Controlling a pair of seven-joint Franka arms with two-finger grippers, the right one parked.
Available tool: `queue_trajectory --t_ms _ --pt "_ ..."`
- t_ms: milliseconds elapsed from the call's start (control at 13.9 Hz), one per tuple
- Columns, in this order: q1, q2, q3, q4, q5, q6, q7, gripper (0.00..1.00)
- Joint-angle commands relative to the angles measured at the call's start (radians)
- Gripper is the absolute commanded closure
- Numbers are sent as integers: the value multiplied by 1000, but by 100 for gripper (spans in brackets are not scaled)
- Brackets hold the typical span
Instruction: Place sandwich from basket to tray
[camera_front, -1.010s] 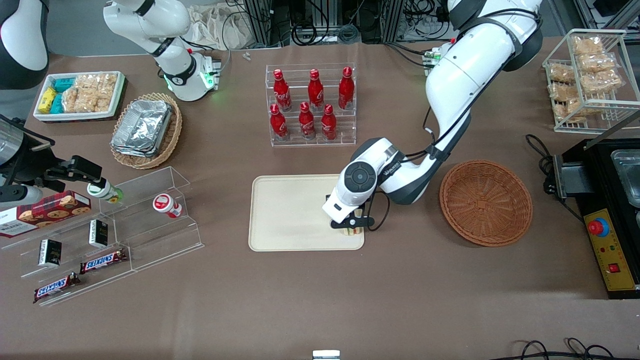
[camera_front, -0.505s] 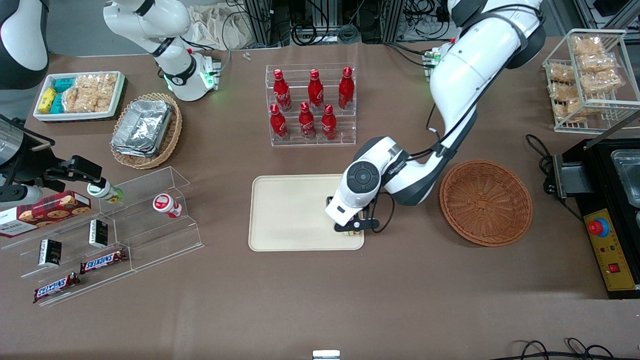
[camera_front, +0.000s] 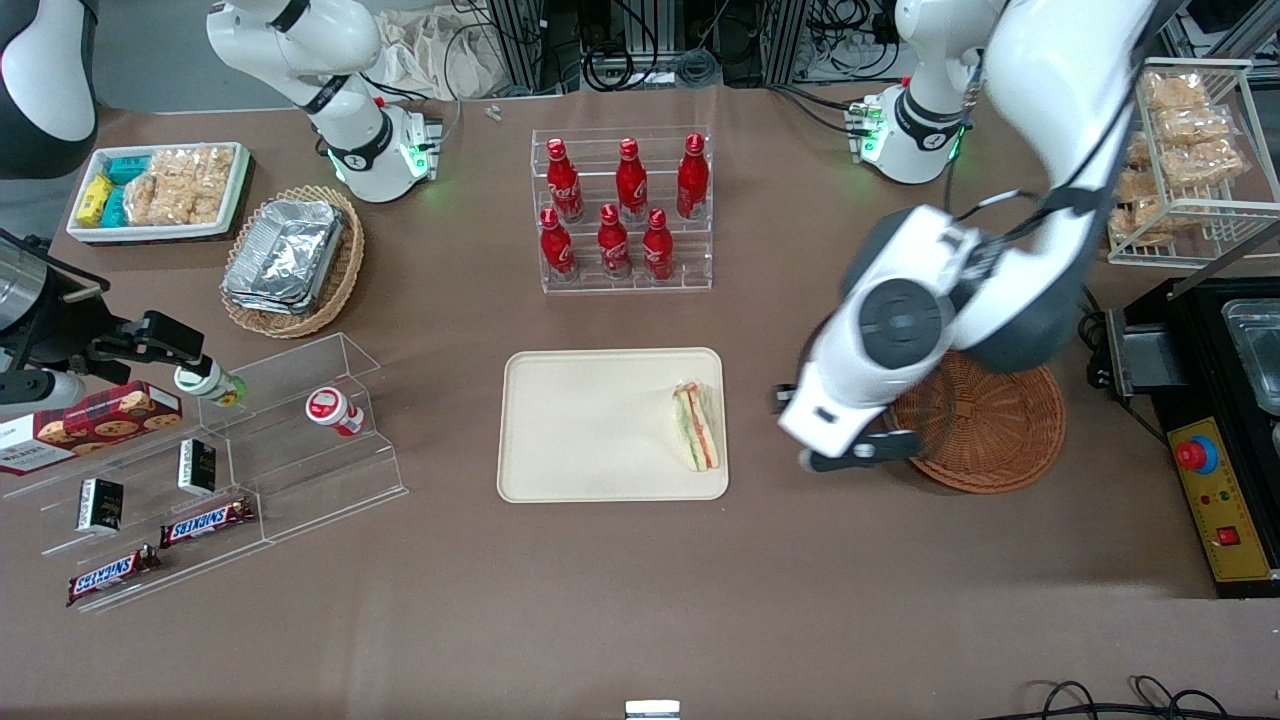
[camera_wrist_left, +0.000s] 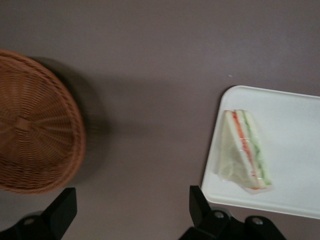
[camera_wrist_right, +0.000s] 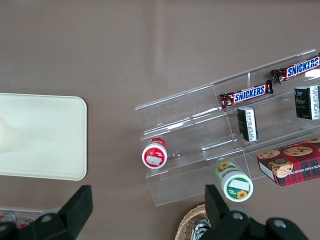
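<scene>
The sandwich (camera_front: 696, 427) lies on the cream tray (camera_front: 590, 430), at the tray's end toward the working arm. It also shows in the left wrist view (camera_wrist_left: 245, 150) on the tray (camera_wrist_left: 295, 150). The round reddish-brown basket (camera_front: 1000, 440) has nothing visible in it, and the arm covers part of it. My gripper (camera_front: 848, 456) hangs open and holds nothing above the bare table between tray and basket. In the wrist view the gripper (camera_wrist_left: 131, 210) has its fingers (camera_wrist_left: 199, 204) wide apart, with the basket (camera_wrist_left: 35, 135) beside them.
A clear rack of red bottles (camera_front: 625, 210) stands farther from the camera than the tray. A wire rack of snacks (camera_front: 1180, 150) and a black machine (camera_front: 1230, 400) are at the working arm's end. A foil-filled oval basket (camera_front: 290, 260) and acrylic shelves (camera_front: 220, 470) are toward the parked arm's end.
The gripper was down on the tray over the sandwich. It has let go, risen and swung toward the basket. The sandwich now lies uncovered on the tray.
</scene>
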Motion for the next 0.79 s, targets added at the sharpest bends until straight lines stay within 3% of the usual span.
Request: queue_trajectory --t_ms 0,216,361,722 --pt "68 -141 17 -123 -49 -4 126 0" --pt "31 -264 199 -214 -139 4 339 0" --pt "-39 -340 343 -289 -158 13 436 0" --pt "-33 -477 468 -492 -159 129 677 0"
